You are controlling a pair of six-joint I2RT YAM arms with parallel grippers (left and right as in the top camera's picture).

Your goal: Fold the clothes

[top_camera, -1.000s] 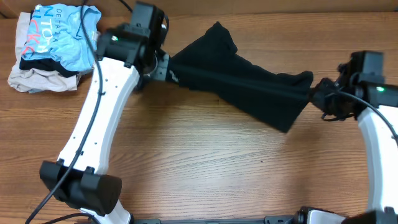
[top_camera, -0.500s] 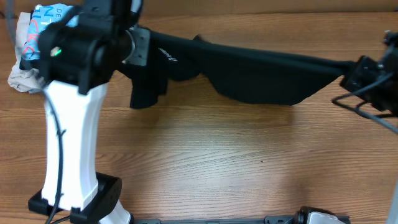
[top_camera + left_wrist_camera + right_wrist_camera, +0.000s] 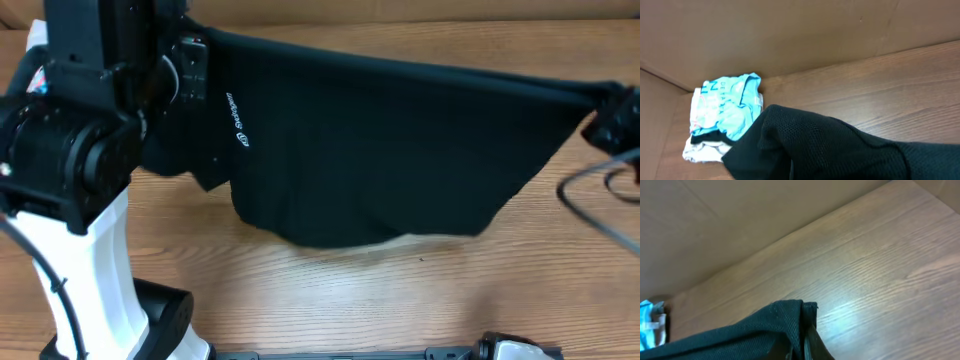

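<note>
The black T-shirt [image 3: 380,150] hangs stretched wide above the table between my two grippers, its small white logo [image 3: 238,122] at the left and its lower edge drooping toward the wood. My left gripper [image 3: 190,68] is shut on the shirt's left end; in the left wrist view the black fabric [image 3: 840,150] covers the jaws. My right gripper [image 3: 608,110] is shut on the shirt's right corner; the right wrist view shows the black fabric [image 3: 740,335] pinched between its fingers [image 3: 815,342].
A pile with the light blue printed shirt [image 3: 732,107] on the beige garment [image 3: 702,152] lies at the back left corner, mostly hidden behind the left arm [image 3: 70,150] in the overhead view. A cardboard wall [image 3: 790,35] runs along the back. Bare wood [image 3: 400,300] lies in front.
Both grippers have risen and pulled apart, spreading the shirt from a bunched strip into a wide hanging sheet. The left arm now covers the clothes pile in the overhead view.
</note>
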